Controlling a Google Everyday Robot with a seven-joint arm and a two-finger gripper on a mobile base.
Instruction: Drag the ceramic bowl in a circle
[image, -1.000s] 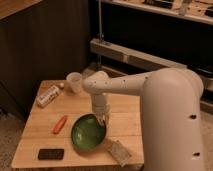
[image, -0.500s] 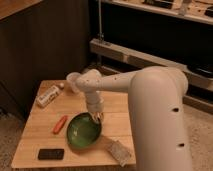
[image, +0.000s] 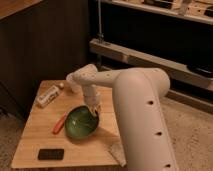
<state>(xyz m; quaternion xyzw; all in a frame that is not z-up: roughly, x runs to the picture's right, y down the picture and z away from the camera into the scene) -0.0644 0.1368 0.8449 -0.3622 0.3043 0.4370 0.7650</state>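
Note:
The ceramic bowl (image: 81, 122) is a glossy dark-green round bowl near the middle of the wooden table (image: 37, 135). My gripper (image: 94, 111) reaches down from the white arm (image: 130, 90) to the bowl's far right rim and seems to touch it. The small white cup is partly hidden behind the arm.
An orange-red marker-like object (image: 60, 123) lies just left of the bowl. A white bottle (image: 48, 95) lies at the table's back left. A black phone-like slab (image: 50, 154) sits at the front left. A crumpled packet (image: 117, 151) is at the front right edge.
The arm and the bowl have shifted left and slightly back on the table. The cup, visible earlier at the back, is now partly covered by the arm.

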